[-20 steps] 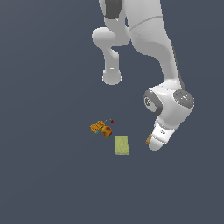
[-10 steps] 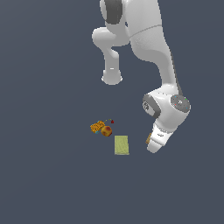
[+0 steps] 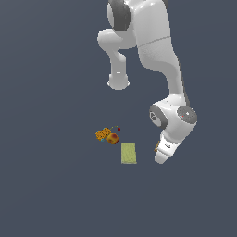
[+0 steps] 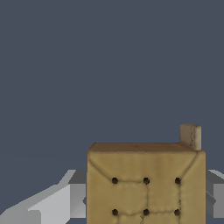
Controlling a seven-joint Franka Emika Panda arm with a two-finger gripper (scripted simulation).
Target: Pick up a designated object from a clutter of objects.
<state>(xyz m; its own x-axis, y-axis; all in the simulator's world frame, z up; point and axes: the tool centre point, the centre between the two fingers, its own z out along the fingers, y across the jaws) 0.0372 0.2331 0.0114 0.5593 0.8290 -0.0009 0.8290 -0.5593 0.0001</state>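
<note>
- Small flat tan-brown square box with dark dots (image 4: 145, 186) sits between the grey fingers (image 4: 57, 203), apparently pinched on its side edges; contact not fully visible.
- Judged light, rigid, crisp-edged; the narrow sides suit the grip.
- Exterior view: box mostly hidden beside the gripper (image 3: 162, 152), well apart from the pale yellow-green flat rectangle (image 3: 128, 153).

The arm has drawn in — its tool (image 3: 162, 157) now hangs slightly nearer the pale rectangle (image 3: 128, 153).
</note>
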